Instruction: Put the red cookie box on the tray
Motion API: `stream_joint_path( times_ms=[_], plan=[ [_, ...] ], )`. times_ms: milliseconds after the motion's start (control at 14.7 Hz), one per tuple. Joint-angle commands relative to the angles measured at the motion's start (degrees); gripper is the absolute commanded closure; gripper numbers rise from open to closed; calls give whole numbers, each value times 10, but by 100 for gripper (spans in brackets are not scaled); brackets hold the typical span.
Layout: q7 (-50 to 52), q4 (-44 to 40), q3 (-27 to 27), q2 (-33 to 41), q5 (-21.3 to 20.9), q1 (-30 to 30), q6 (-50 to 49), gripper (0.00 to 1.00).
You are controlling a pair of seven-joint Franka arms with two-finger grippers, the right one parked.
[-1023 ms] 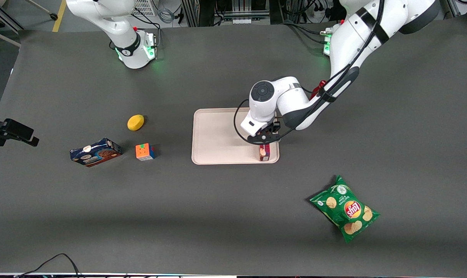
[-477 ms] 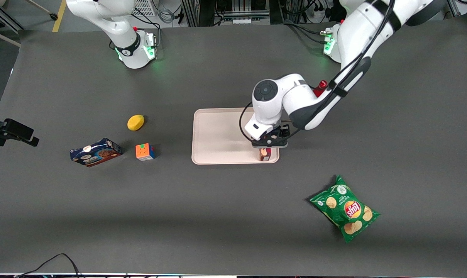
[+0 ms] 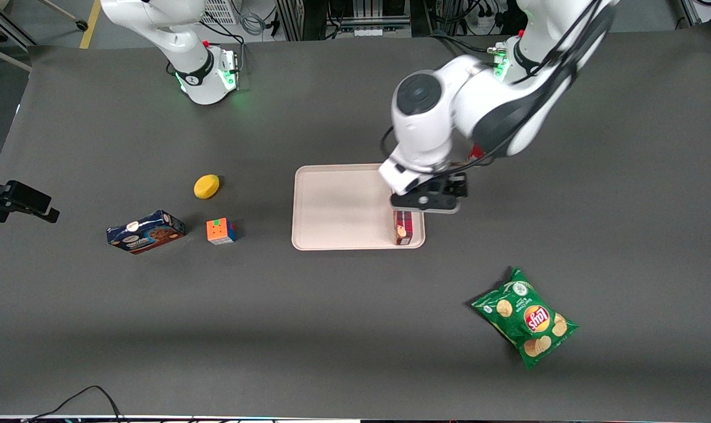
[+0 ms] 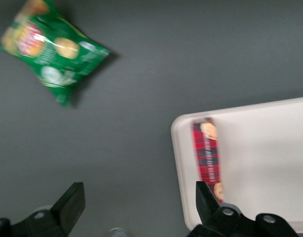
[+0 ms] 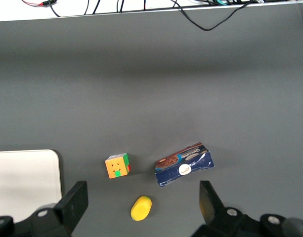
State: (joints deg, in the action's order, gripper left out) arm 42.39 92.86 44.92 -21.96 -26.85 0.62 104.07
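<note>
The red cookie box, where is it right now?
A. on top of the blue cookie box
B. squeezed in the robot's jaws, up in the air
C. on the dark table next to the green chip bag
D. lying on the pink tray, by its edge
D: the red cookie box lies flat on the tray along its edge, and the gripper is above it, jaws open and holding nothing.

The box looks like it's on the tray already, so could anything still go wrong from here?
Possibly. The red cookie box lies right along the tray rim at its edge toward the working arm, so a nudge might push it onto the rim or off. The hand hangs open above it, high up, but a low sweep sideways could clip the box. A red bottle stands mostly hidden under the arm and might get knocked.
</note>
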Motion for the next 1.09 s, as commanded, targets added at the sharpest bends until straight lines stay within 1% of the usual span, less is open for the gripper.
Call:
stream_joint_path(
  times_ms=[0, 68, 136, 205, 341, 477, 545, 614, 682, 750, 1023],
  plan=[
    [-154, -55, -110, 83, 106, 5, -68, 0],
    [-214, -79, -152, 97, 136, 5, -103, 0],
    [-277, -98, -191, 105, 157, 5, -136, 0],
    [-322, -107, -228, 124, 169, 4, -158, 0],
    [-351, -95, -285, 160, 171, 2, -155, 0],
    [-369, -62, -331, 188, 188, 2, -108, 0],
    [-388, -16, -356, 211, 202, 2, -66, 0],
    [-392, 34, -378, 235, 227, 1, -22, 0],
    [-391, 72, -389, 254, 247, 1, 5, 0],
    [-391, 86, -392, 258, 255, 1, 16, 0],
    [-394, 116, -399, 253, 256, 1, 44, 0]
  ],
)
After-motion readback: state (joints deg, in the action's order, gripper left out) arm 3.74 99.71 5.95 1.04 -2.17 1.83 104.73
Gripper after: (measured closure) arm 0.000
